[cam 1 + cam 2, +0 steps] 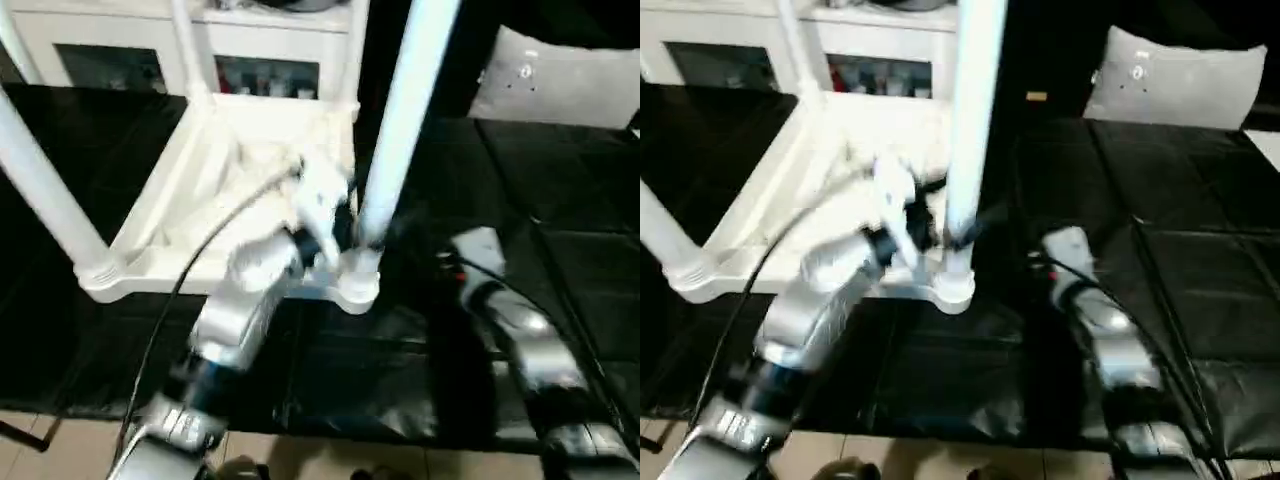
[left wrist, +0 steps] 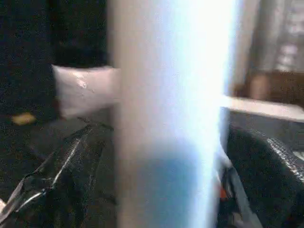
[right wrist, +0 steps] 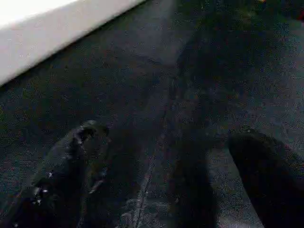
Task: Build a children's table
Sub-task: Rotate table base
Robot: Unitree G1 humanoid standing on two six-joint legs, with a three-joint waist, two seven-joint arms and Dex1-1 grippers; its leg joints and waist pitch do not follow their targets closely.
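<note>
Your table (image 1: 215, 180) lies upside down on the black mat (image 1: 560, 200), its near edge toward the mat's front. One leg (image 1: 400, 120) stands upright in the near right corner socket (image 1: 358, 282). Your left gripper (image 1: 335, 232) sits against that leg just above the socket, though blur leaves it uncertain whether it is clamped around it. Your right gripper (image 3: 166, 156) hovers over bare mat beside the table, fingers (image 3: 71, 156) spread wide, holding nothing.

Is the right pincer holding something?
No, the right pincer has its fingers spread apart over the dark mat, with nothing between them.
</note>
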